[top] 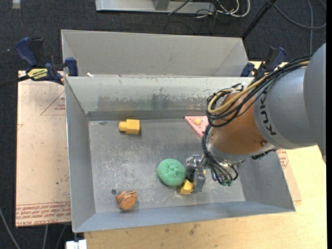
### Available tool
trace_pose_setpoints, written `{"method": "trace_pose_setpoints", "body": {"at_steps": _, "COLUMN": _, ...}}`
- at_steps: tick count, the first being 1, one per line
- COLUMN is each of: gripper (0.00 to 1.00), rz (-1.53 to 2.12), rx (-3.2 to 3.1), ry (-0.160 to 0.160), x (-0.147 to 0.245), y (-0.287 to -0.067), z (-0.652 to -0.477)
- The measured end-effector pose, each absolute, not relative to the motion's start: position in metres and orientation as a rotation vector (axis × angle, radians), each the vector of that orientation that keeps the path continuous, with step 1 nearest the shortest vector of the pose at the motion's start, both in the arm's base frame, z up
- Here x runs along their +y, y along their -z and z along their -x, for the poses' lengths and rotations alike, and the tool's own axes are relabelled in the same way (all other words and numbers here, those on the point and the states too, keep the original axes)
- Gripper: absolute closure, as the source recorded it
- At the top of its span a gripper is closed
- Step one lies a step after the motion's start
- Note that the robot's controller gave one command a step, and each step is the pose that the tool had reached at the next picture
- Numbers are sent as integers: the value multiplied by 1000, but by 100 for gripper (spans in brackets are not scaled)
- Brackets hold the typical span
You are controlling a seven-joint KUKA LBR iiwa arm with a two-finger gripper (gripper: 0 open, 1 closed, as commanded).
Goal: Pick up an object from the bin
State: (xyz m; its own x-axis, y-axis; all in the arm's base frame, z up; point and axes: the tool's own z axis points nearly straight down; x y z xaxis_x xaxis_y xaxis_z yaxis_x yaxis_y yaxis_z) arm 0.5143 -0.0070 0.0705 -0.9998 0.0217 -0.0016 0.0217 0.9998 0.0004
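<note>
We see the gripper low just right of the round green spongy-looking ball, over a small yellow plastic block at that ball's lower right, and since we cannot tell whether it is spread or pressed together, we should centre it on the block before lifting.

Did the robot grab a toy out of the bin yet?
Not yet. Done: the gripper is low in the grey bin, beside the green ball and right at a small yellow piece. In hand: whether it grips that piece, I cannot tell. Left: lifting something up and out. The yellow block, orange-brown ball and pink piece lie elsewhere.
</note>
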Motion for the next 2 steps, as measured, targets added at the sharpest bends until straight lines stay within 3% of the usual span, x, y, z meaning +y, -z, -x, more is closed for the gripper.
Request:
{"method": "trace_pose_setpoints", "body": {"at_steps": 1, "gripper": 100, "rz": -10, "rx": 3141, "ry": 1, "x": -3, "y": -71, "z": -523}}
{"method": "trace_pose_setpoints", "body": {"at_steps": 2, "gripper": 100, "rz": 8, "rx": 3142, "ry": -1, "x": 17, "y": -83, "z": -516}}
